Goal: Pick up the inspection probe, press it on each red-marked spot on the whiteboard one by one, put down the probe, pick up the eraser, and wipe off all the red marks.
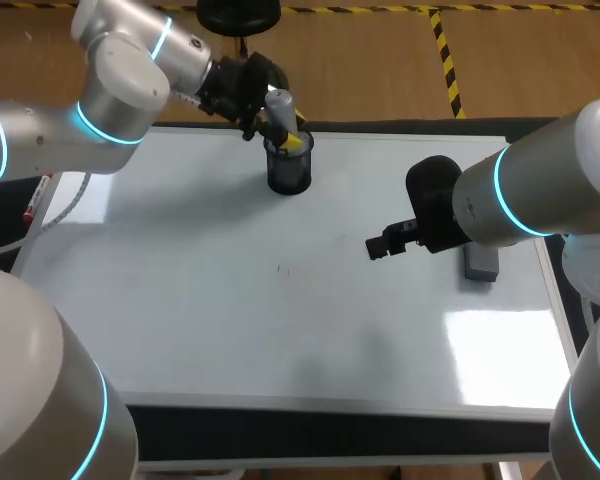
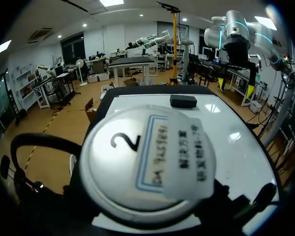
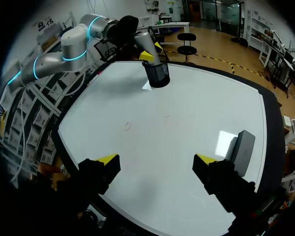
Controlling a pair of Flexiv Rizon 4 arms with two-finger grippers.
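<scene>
The inspection probe, a grey-white cylinder, stands tilted in the black mesh cup at the whiteboard's far edge. My left gripper is opening around it. In the left wrist view the probe's round white cap hides the fingers. The grey eraser lies at the whiteboard's right side. My right gripper hangs open over the whiteboard, with the eraser just beside its finger. A faint small mark shows near the board's middle, also visible as a mark ahead of the right gripper.
A red-capped pen lies off the whiteboard's left edge. The board's black frame runs along the near side.
</scene>
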